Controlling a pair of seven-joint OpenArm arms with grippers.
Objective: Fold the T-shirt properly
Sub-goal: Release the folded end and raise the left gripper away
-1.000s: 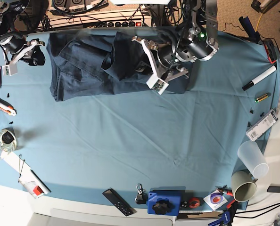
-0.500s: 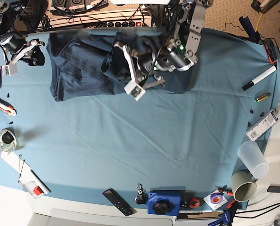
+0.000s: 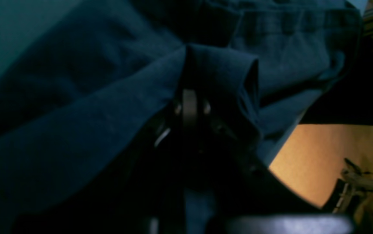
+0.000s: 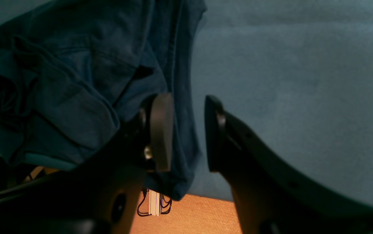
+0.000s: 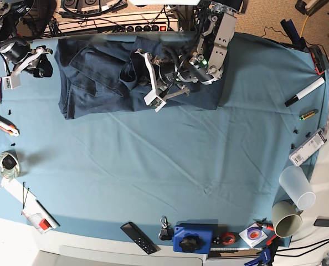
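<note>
The dark navy T-shirt [image 5: 98, 83] lies crumpled along the far edge of the teal table cloth [image 5: 170, 166]. My left gripper [image 5: 157, 100] sits on the shirt's middle, and in the left wrist view the left gripper [image 3: 189, 97] is shut on a raised fold of T-shirt [image 3: 76, 123] fabric that drapes over its fingers. Off the shirt's left end, my right gripper [image 5: 12, 77] is over the cloth. Seen from the right wrist, the right gripper [image 4: 188, 130] is open and holds nothing, with the T-shirt [image 4: 76, 81] edge beyond it.
Along the right edge lie a marker [image 5: 304, 92], a small green pen [image 5: 308, 114], a white bar [image 5: 307, 147] and two cups [image 5: 293, 202]. A remote [image 5: 138, 237] and a blue box [image 5: 193, 238] sit at the near edge. Small tools [image 5: 3, 123] lie at the left.
My left gripper has closed on the shirt and moved left across it. The right arm has not moved.
</note>
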